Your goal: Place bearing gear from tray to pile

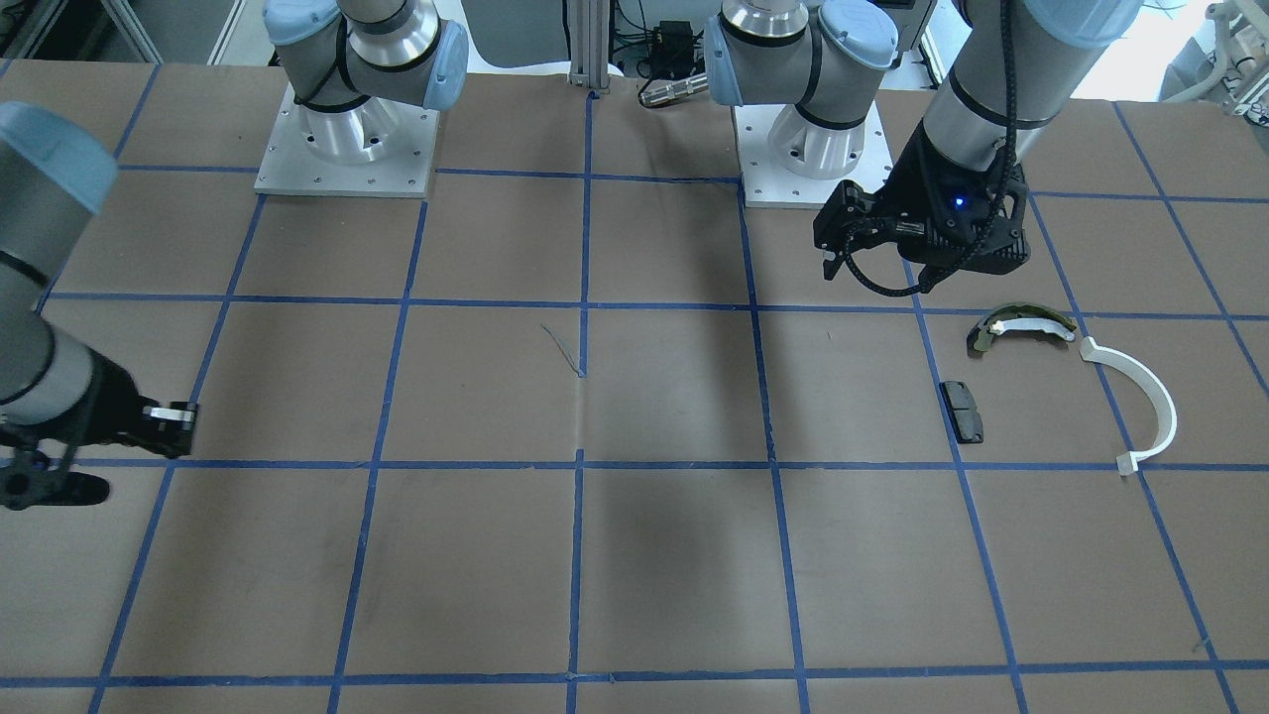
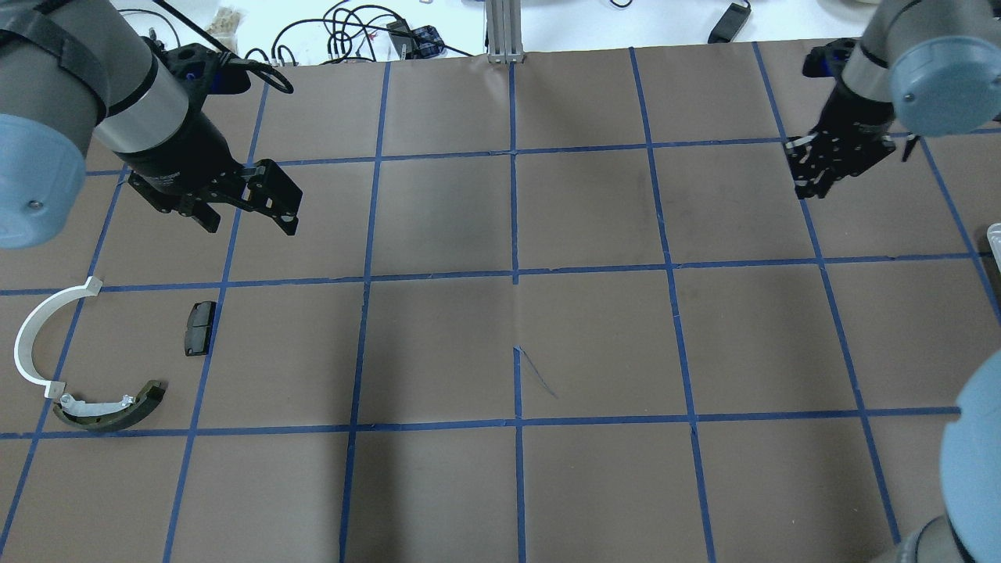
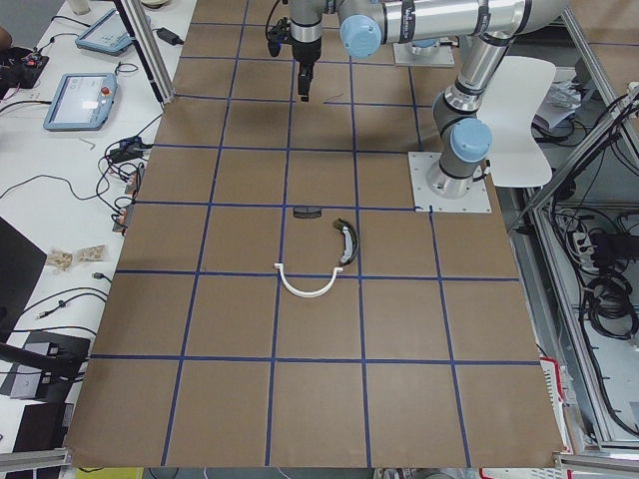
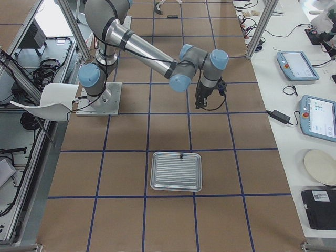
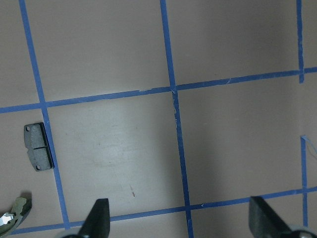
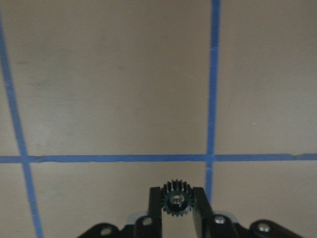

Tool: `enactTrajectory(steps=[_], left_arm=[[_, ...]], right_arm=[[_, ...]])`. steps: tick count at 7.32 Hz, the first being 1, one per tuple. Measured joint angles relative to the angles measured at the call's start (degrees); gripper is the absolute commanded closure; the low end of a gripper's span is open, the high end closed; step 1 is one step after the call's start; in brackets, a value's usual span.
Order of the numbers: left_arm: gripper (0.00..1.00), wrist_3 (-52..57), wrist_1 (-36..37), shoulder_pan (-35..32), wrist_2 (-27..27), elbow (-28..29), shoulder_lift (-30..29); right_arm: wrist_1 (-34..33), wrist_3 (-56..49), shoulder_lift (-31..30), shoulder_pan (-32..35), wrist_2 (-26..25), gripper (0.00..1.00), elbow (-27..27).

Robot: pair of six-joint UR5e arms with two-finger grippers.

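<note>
Black bearing gear (image 6: 174, 197) pinched by right gripper (image 6: 176, 191) | clear of tray (image 4: 176, 173), carry step | left gripper (image 5: 179, 203) jaws spread | next: cross to pile (image 2: 125, 416), lower, release

A robotics lab. Blue tape grid (image 2: 514, 211) on a brown table (image 2: 594, 344), aluminium posts (image 2: 504, 31) around. Teach pendants (image 4: 297, 65) and cables (image 2: 367, 31) on the far bench (image 4: 294, 152).

I look down on the table (image 2: 594, 344) from high at the back, from the front facing the other way, from far off at each end, and from very close on each wrist, and the small black pad (image 2: 200, 328) shows in the back, front, left-end and left-wrist views.
</note>
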Motion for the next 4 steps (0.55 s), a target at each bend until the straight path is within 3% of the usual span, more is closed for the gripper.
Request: enactTrajectory(steps=[4], left_arm=[[0.0,0.0,0.0,0.0,0.1,0.0,0.0]], right_arm=[[-4.4,27.7,1.5,24.2,1.2,1.0,1.1]])
